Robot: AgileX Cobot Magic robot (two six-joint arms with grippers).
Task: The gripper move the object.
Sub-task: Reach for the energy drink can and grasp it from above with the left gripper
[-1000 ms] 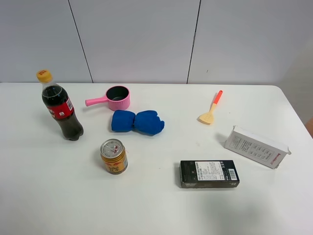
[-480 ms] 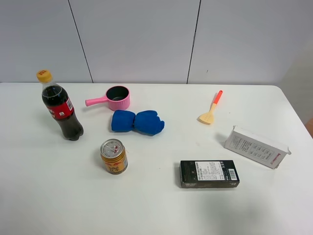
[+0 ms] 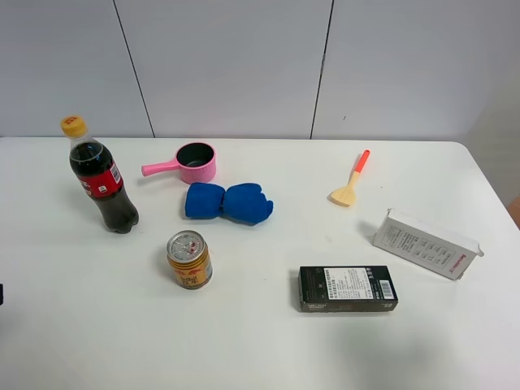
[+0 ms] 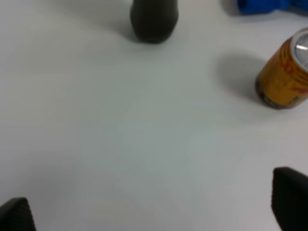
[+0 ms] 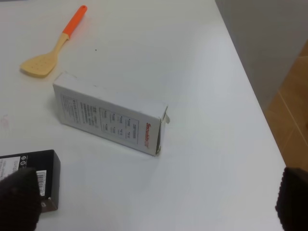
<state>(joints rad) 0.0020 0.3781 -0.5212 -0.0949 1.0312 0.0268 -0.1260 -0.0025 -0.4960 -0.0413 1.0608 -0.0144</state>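
One can point(image 3: 189, 260), one bottle point(image 3: 101, 177), one pan point(image 3: 195, 162), one cloth point(image 3: 227, 203), one spatula point(image 3: 348, 185), two boxes (white box point(image 3: 426, 244), black box point(image 3: 348, 288)); left gripper point(image 4: 153, 207) and right gripper point(image 5: 155, 199) jaws spread; left gripper newly at overhead left edge.

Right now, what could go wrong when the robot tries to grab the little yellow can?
1. The can stands upright on its own. If the open left gripper comes in off-centre, one finger might knock it over, and it could roll away.
2. The tall cola bottle stands close by on the same side. The arm might bump it and topple it while reaching in.
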